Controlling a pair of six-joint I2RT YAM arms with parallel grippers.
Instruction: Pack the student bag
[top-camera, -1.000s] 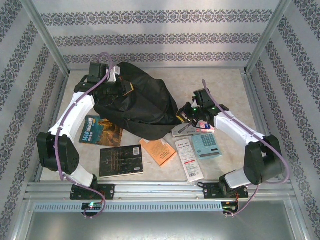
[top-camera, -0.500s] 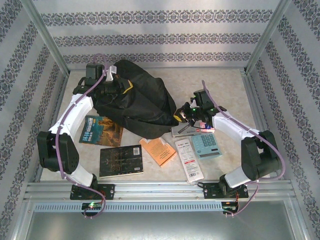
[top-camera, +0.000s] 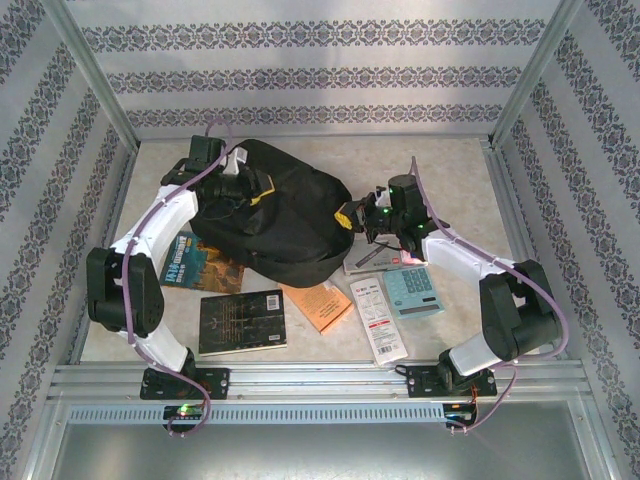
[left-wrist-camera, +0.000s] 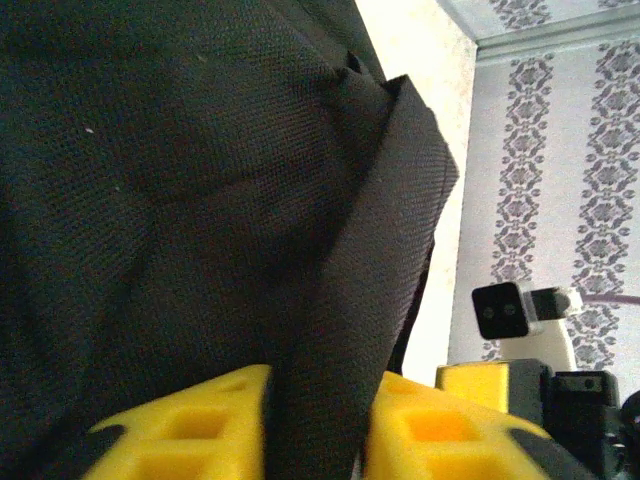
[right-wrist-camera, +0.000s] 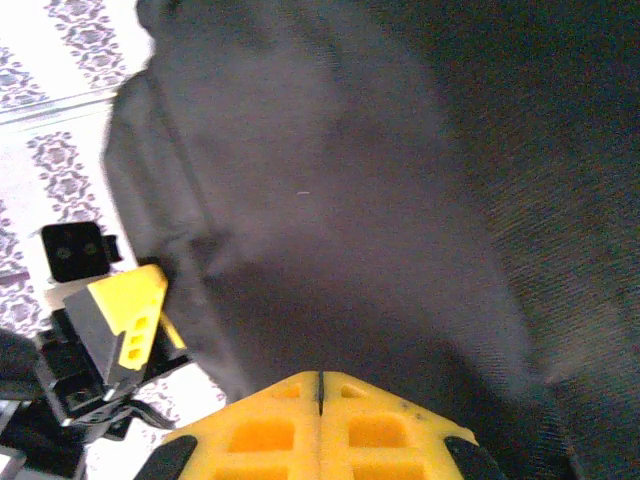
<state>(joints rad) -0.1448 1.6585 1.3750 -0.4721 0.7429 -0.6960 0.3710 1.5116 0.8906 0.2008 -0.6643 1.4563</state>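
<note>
Left gripper (left-wrist-camera: 320, 395) straddles a fold of black fabric, its yellow fingers partly apart on either side of the flap. Whether they pinch it or merely flank it cannot be told. Across the table (top-camera: 450, 165), the right gripper (right-wrist-camera: 320, 380) has its fingers pressed tip to tip at the opposite end of the student bag (top-camera: 285, 215), and it is unclear whether any cloth is caught between them.

The bag lies slumped on its side toward the back of the table, left of centre, between the two arms. Working it from both ends looks like a way to steady the limp cloth and find or spread its opening, since a soft bag would likely slide or crumple under a one-sided pull. Where that opening lies cannot be told from above.

Packing appears not yet begun. A blue book (top-camera: 200, 262), a dark book (top-camera: 242, 322), an orange booklet (top-camera: 318, 303) and a calculator (top-camera: 413, 290) lie flat along the bag's near side, mostly apart. The blue book's far edge is covered by the bag.
</note>
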